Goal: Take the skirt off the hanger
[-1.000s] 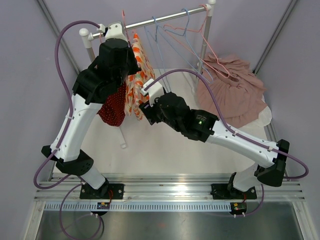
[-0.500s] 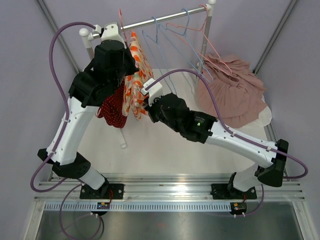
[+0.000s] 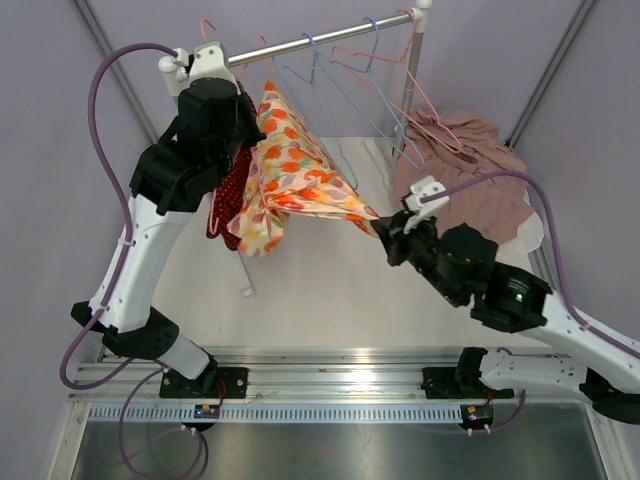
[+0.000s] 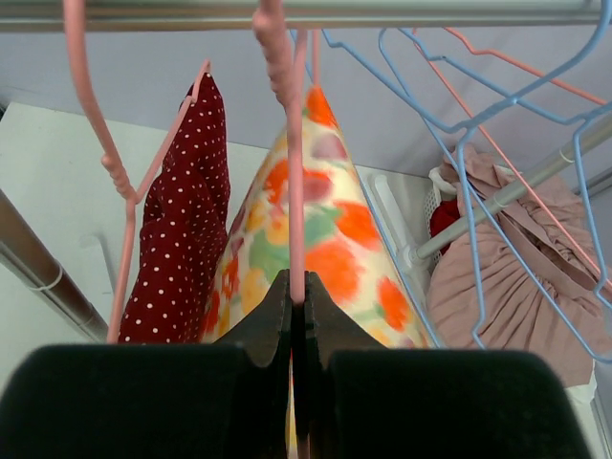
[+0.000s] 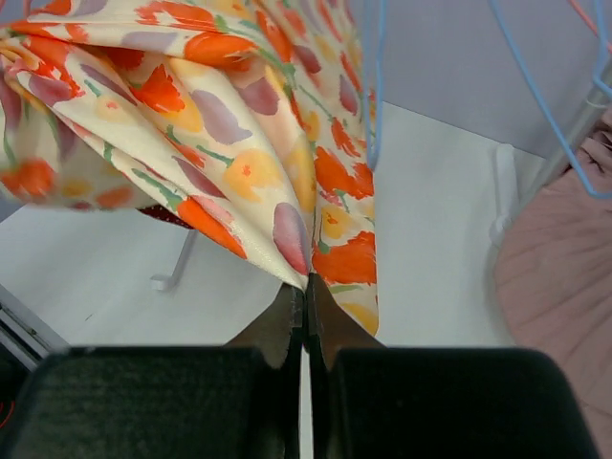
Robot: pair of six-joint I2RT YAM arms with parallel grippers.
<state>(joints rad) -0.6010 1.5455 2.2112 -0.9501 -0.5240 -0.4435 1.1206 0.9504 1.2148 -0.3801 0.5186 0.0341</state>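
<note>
The skirt (image 3: 300,180) is cream with orange and purple flowers. It hangs from a pink hanger (image 4: 296,191) on the rail (image 3: 320,38) and is stretched out to the right. My left gripper (image 4: 297,292) is shut on the hanger's pink wire just above the skirt (image 4: 330,229). My right gripper (image 3: 380,235) is shut on the skirt's lower hem, and in the right wrist view the cloth (image 5: 220,115) fans out from the right gripper (image 5: 307,292). In the top view my left gripper's fingers are hidden under the arm.
A dark red dotted garment (image 3: 225,200) hangs left of the skirt on another pink hanger (image 4: 96,124). Bare blue and pink hangers (image 3: 330,85) hang on the rail to the right. A pink garment pile (image 3: 470,175) lies at the right by the rack's post (image 3: 408,90).
My right gripper shut on the skirt's hem and swung far right, pulling the skirt out sideways. My left arm shifted slightly up and left with the hanger.
</note>
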